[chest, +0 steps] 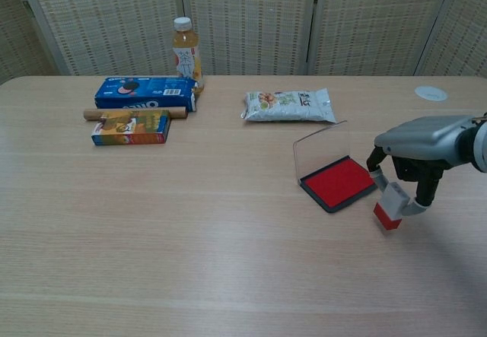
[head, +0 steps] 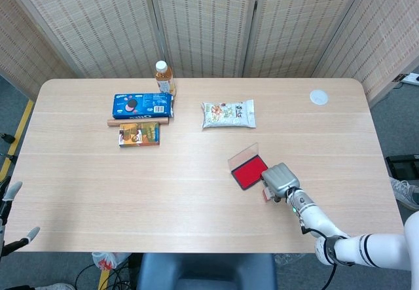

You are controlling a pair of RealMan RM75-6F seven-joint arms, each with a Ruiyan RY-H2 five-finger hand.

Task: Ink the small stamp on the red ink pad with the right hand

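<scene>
The red ink pad [head: 249, 173] [chest: 338, 182] lies open on the table right of centre, its clear lid [chest: 318, 148] standing up at the back. My right hand [head: 279, 179] [chest: 415, 151] is just to the right of the pad and nearer the front edge. It grips the small stamp [chest: 390, 206], a grey block with a red base; the base sits at or just above the tabletop, clear of the pad. In the head view only a sliver of the stamp [head: 264, 194] shows under the hand. Fingertips of my left hand [head: 13, 192] show at the bottom left, off the table.
At the back left stand a tea bottle [head: 163, 76], a blue cookie box [head: 142, 105], a wooden roller [chest: 135, 113] and a small orange box [head: 139, 133]. A snack bag [head: 228, 114] lies behind the pad. A white disc [head: 319, 97] sits at the far right.
</scene>
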